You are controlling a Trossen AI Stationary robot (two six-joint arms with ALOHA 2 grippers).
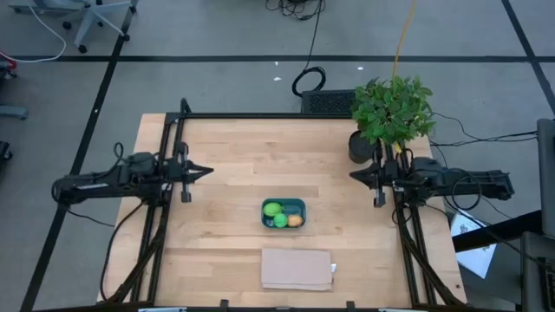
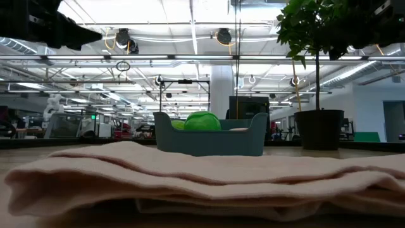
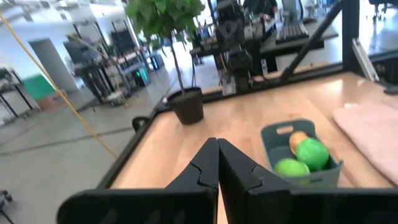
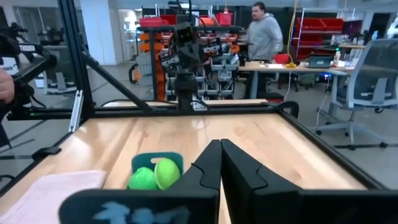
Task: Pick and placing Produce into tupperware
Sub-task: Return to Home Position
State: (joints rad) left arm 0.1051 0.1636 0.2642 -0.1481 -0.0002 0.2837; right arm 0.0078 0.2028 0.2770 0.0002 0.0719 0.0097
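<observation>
The teal tupperware (image 1: 284,213) stands on the table's middle. Inside it lie three produce pieces: a lime-green one (image 1: 272,209), a smaller bright green ball (image 1: 280,222) and a yellow-orange one (image 1: 295,220). The left wrist view also shows the tupperware (image 3: 272,138) with the produce in it. My left gripper (image 1: 208,171) hovers level over the table's left part, shut and empty, pointing toward the middle. My right gripper (image 1: 354,175) hovers level over the right part, also shut and empty, facing the left one. Both are well clear of the tupperware.
A folded tan cloth (image 1: 297,269) lies near the table's front edge, just in front of the tupperware. A leafy potted plant (image 1: 392,113) stands at the far right corner, close behind my right arm. A person (image 4: 264,34) shows in the room beyond the table.
</observation>
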